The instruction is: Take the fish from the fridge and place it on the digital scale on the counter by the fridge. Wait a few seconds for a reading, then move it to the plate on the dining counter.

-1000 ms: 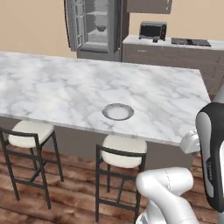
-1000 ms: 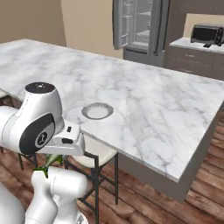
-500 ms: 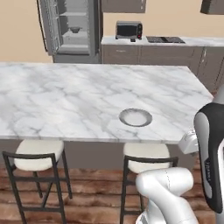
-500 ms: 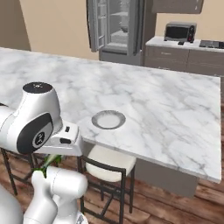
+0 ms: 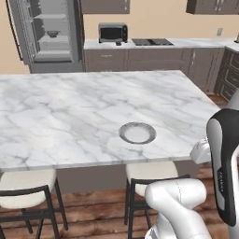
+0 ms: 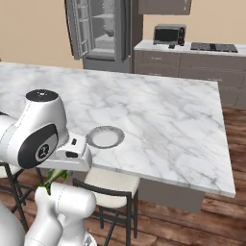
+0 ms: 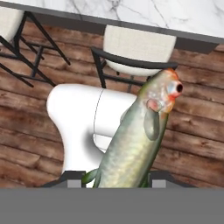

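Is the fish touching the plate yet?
Apart. The right base view shows the fish low beside the arm, below the island edge, while the plate sits bare on the dining counter.

Base swung around, plate (image 5: pixel 137 133) now nearer, fridge (image 5: pixel 45 32) shifted left

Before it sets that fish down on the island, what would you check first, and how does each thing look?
1. Fish in the gripper: ok, held between the shut fingers.
2. Plate free of other things: ok.
3. Plate near the dining counter edge facing the robot: ok.
4. Gripper above the counter: not ok, it hangs low, over the wooden floor by a stool.
5. Stool clear of the lifting path: cannot tell.
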